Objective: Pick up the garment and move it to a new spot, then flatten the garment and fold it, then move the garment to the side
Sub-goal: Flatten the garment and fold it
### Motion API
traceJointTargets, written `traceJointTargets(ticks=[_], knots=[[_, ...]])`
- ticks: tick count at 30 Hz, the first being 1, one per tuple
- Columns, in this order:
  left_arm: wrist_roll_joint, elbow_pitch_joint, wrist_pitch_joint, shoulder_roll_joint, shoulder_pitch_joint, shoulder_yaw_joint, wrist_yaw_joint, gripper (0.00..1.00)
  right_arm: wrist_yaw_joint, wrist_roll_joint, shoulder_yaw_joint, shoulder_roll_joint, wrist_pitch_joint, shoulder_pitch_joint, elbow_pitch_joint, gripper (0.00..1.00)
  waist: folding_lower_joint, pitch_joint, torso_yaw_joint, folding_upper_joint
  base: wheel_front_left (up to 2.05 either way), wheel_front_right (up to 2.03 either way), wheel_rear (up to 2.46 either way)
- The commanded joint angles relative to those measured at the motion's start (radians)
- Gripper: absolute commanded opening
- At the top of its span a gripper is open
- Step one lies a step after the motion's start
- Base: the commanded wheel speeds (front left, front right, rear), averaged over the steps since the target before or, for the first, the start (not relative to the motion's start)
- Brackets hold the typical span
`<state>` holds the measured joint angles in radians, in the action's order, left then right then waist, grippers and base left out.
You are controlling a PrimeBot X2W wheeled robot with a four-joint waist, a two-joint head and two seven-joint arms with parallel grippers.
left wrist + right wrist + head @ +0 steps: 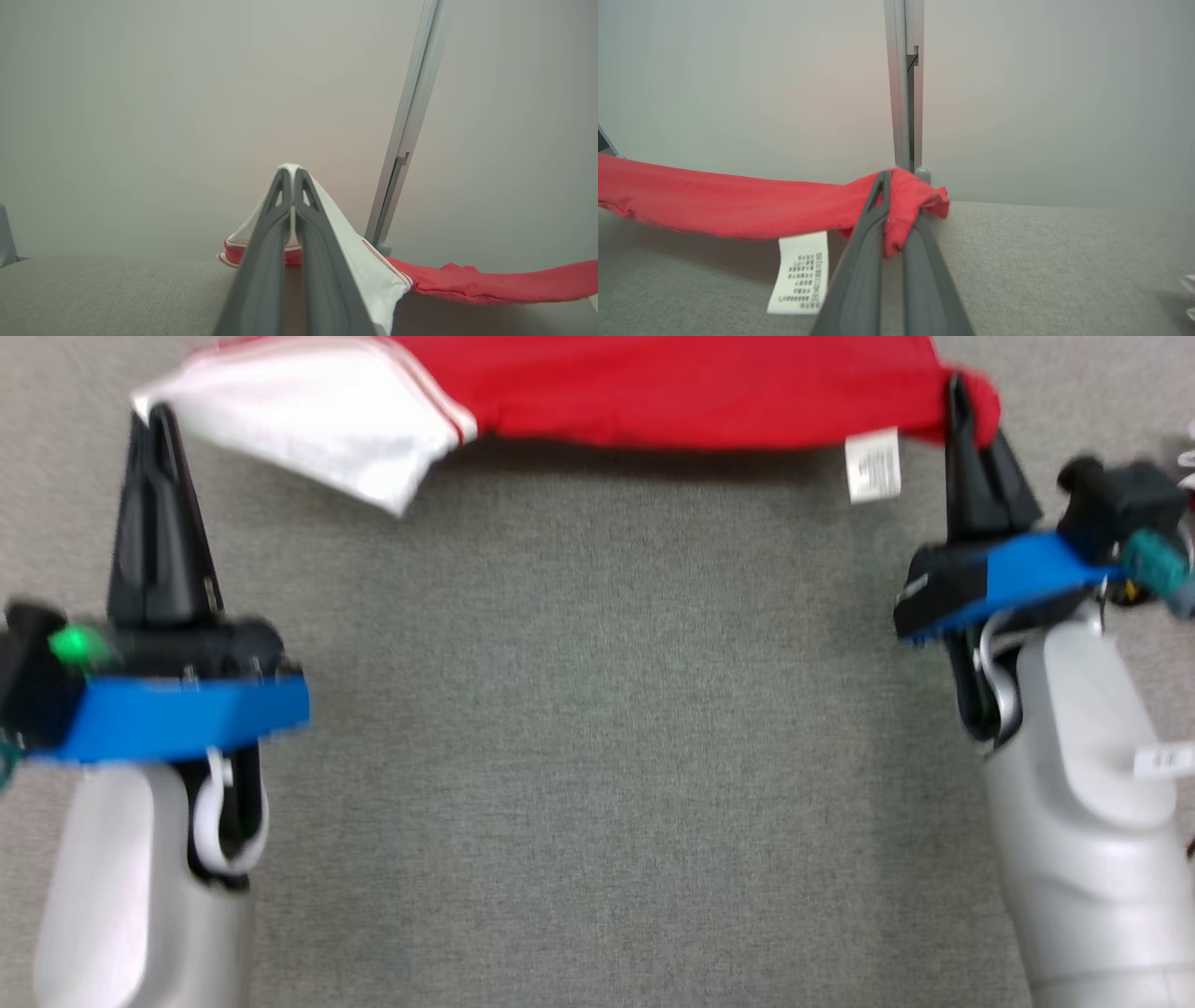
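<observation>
Left forearm (112, 896) and right forearm (1083, 821) sit nearest the camera in the head view, at its lower corners. Left fingers (159, 523) and right fingers (966, 476) point away from the robot, well apart. The garment (672, 392) spans the gap between the two sets of tips. Its long axis runs left to right, across the direction in which the fingers point. Both arms reach it equally. Colour: red body, with a white sleeve (317, 425) edged in thin red lines at the left end and a care label (873, 465) hanging near the right end. A shadow on the grey table (597, 756) suggests the near edge is lifted clear.

Left wrist view: the left fingers are pressed fully together on a peak of white fabric. The red body trails off to the right, sagging low over the table in front of an upright post (411, 126).

Right wrist view: the right fingers are closed on a bunched red corner, with fabric bulging between them. The body runs off to the left in a shallow sag.

Judgement: the carry step is in hand. The coming move depends on holding the spacing between the arms, so that the span neither slackens nor pulls from a grip
</observation>
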<state>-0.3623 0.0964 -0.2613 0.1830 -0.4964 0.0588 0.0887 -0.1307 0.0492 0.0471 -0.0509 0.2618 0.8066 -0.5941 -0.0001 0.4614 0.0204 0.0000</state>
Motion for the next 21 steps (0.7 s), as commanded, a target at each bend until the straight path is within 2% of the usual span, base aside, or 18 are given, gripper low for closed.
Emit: traceJointTargets(ticks=[1, 11, 21], knots=[[-0.008, -0.034, -0.005, -0.007, 0.05, -0.011, 0.0, 0.0, 0.0, 0.017, -0.006, -0.001, 0.004, -0.053, 0.023, 0.0, 0.0001, -0.045, -0.02, 0.0, 0.0, 0.0, 0.0], [-0.008, -0.268, 0.025, -0.046, 0.49, -0.027, -0.066, 0.0, 0.0, 0.086, -0.031, -0.005, -0.02, -0.445, 0.266, 0.0, 0.0001, -0.24, -0.026, 0.0, 0.0, 0.0, 0.0], [0.004, -0.483, 0.124, -0.019, 0.766, -0.006, -0.099, 0.0, 0.0, 0.112, -0.019, 0.0, -0.167, -0.801, 0.574, 0.0, 0.0001, -0.347, -0.008, 0.0, 0.0, 0.0, 0.0]])
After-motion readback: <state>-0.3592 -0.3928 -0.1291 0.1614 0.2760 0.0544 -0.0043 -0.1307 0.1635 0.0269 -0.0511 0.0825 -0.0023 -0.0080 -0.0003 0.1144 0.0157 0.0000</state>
